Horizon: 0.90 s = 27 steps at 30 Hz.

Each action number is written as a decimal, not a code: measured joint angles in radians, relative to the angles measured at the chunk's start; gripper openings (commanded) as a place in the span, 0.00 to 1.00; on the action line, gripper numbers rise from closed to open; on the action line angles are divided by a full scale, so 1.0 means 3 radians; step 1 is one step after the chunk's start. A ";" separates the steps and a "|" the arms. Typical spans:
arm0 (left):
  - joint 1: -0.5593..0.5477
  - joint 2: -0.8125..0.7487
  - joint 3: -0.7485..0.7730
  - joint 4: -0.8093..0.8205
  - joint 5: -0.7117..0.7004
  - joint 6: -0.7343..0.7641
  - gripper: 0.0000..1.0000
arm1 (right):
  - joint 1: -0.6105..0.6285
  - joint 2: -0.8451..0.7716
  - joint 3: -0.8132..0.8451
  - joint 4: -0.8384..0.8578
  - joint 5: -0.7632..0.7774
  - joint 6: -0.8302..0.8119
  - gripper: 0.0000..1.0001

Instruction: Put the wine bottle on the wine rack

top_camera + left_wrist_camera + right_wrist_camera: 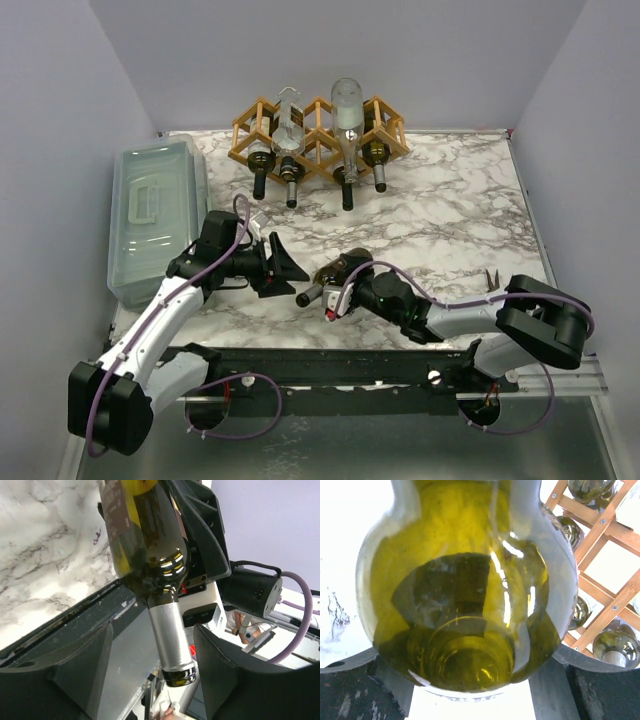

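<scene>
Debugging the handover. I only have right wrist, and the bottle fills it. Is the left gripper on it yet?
Observer: No. The left gripper is open, with its fingers either side of the wine bottle's foil neck, not touching.
Operator: Which way does the neck point?
Observer: In the top view, toward the left arm, not at the rack.
Operator: Rack load?
Observer: The wine rack at the back of the table holds six bottles, necks toward the arms.
</scene>
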State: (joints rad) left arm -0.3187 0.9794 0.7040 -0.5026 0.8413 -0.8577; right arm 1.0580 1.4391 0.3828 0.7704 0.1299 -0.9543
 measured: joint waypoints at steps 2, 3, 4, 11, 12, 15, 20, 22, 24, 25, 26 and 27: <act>-0.0060 0.0043 0.0000 0.0010 0.0025 -0.0037 0.67 | 0.0022 0.0064 -0.0005 0.0088 0.0038 -0.0027 0.01; -0.0114 0.0071 0.0000 0.0019 0.0027 -0.0050 0.67 | 0.0037 0.0099 -0.0005 0.0132 0.0057 -0.0045 0.01; -0.0163 0.0094 0.0000 0.0025 0.0025 -0.0067 0.66 | 0.0053 0.0128 -0.0005 0.0168 0.0079 -0.0061 0.01; -0.0477 0.0249 -0.0004 0.0127 0.0023 -0.0175 0.50 | 0.0121 0.0186 -0.0042 0.0290 0.0178 -0.0122 0.01; -0.0493 0.0264 -0.0008 0.0142 0.0022 -0.0183 0.47 | 0.0123 0.0186 -0.0050 0.0303 0.0181 -0.0127 0.00; -0.0540 0.0331 -0.0046 0.0189 0.0020 -0.0219 0.45 | 0.0135 0.0184 -0.0056 0.0310 0.0192 -0.0132 0.01; -0.0697 0.0496 -0.0057 0.0268 0.0020 -0.0256 0.44 | 0.0158 0.0181 -0.0065 0.0295 0.0200 -0.0188 0.01; -0.0746 0.0552 -0.0055 0.0289 0.0020 -0.0257 0.44 | 0.0163 0.0161 -0.0065 0.0263 0.0198 -0.0201 0.01; -0.0795 0.0614 -0.0047 0.0315 0.0020 -0.0258 0.44 | 0.0164 0.0130 -0.0065 0.0202 0.0197 -0.0206 0.01; -0.0814 0.0638 -0.0043 0.0323 0.0020 -0.0258 0.44 | 0.0164 0.0116 -0.0065 0.0177 0.0197 -0.0207 0.01; -0.0829 0.0657 -0.0039 0.0329 0.0019 -0.0257 0.44 | 0.0164 0.0103 -0.0065 0.0156 0.0198 -0.0210 0.00; -0.0847 0.0676 -0.0036 0.0338 0.0015 -0.0257 0.44 | 0.0165 0.0093 -0.0065 0.0141 0.0197 -0.0211 0.00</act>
State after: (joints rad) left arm -0.5728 1.1824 0.6933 -0.4011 0.8459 -0.9348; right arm 1.1076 1.4670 0.3634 0.8127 0.1890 -1.0176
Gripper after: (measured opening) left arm 0.447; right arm 0.741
